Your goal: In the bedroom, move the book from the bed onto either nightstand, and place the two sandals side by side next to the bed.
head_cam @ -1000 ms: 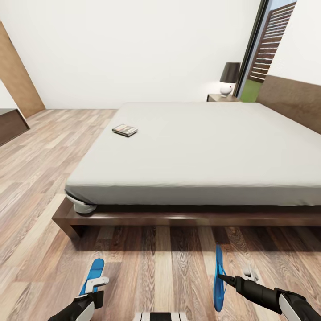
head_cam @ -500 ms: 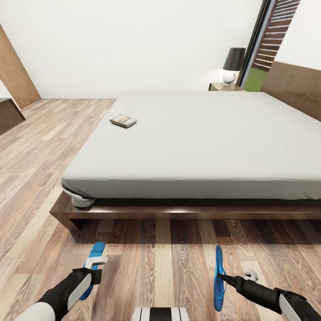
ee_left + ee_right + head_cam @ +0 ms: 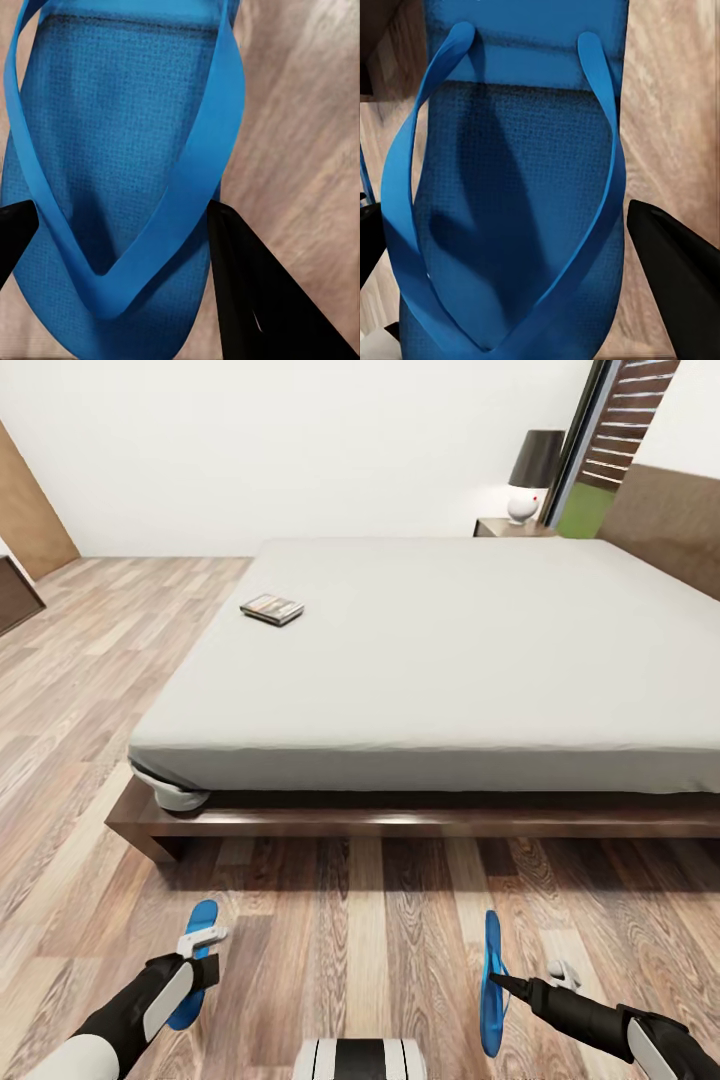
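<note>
The bed (image 3: pixel 450 650) with its grey mattress spreads across the head view. The book (image 3: pixel 272 608) lies flat near the mattress's left edge. A nightstand (image 3: pixel 512 527) stands at the bed's far corner. Low over the wood floor in front of the bed, my left gripper (image 3: pixel 202 940) is shut on one blue sandal (image 3: pixel 195 965), held flat. My right gripper (image 3: pixel 515 980) is shut on the other sandal (image 3: pixel 491 985), which is turned on its edge. Up close, the left gripper (image 3: pixel 120 217) straddles the left sandal's (image 3: pixel 112 135) strap, and the right gripper (image 3: pixel 510 225) straddles the right sandal (image 3: pixel 517 187).
A lamp (image 3: pixel 533 472) with a dark shade stands on the nightstand, beside a tall window (image 3: pixel 610 440). The headboard (image 3: pixel 670 525) rises at the right. The bed's dark frame (image 3: pixel 400 822) juts out low just ahead of both sandals. Wood floor runs along the bed's left side.
The whole view has shifted, so the bed sits higher in the picture. My left arm has come further into view, carrying its sandal. The right arm and its sandal keep their place.
</note>
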